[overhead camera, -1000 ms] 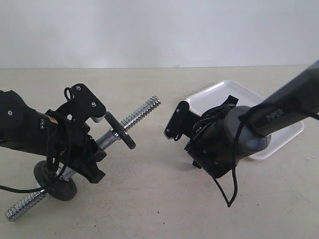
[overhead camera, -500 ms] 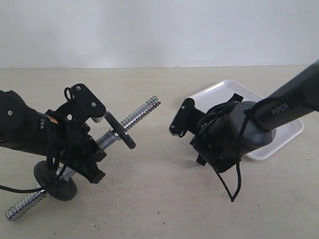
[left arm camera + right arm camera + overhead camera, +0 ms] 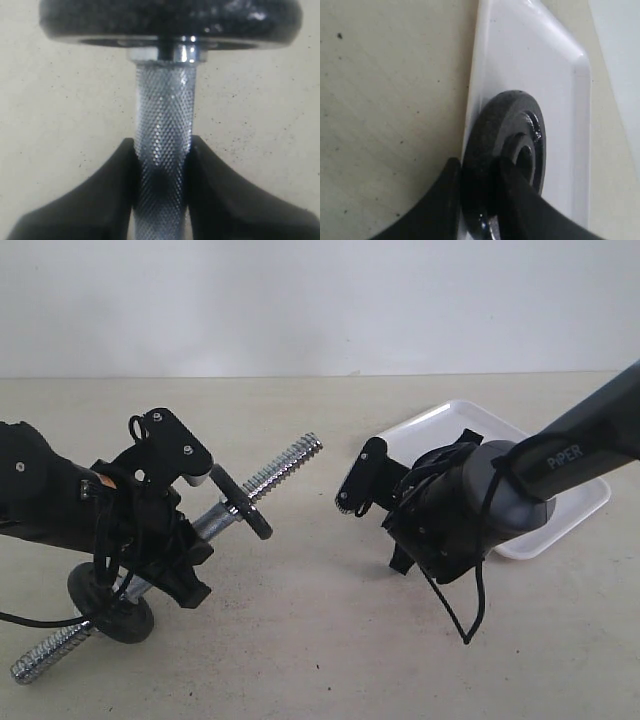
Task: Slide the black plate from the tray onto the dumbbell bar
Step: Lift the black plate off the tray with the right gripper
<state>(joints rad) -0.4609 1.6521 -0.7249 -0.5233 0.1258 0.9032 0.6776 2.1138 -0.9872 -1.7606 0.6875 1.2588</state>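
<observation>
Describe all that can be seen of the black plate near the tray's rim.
The black plate is a round disc of dark, rough-looking metal with a centre hole and a recessed ring around it. It stands on edge at the rim of the white tray. The right gripper is closed on it, one finger on each face.

Black plate (image 3: 502, 125) between fingers (image 3: 440, 210), tray (image 3: 555, 85) behind

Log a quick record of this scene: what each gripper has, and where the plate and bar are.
left gripper: shut on the dumbbell bar at its knurled middle
right gripper: shut on the black plate by its edge
plate position: at the tray rim, not yet on the bar
bar pose: tilted, free threaded end raised toward the right gripper
</observation>
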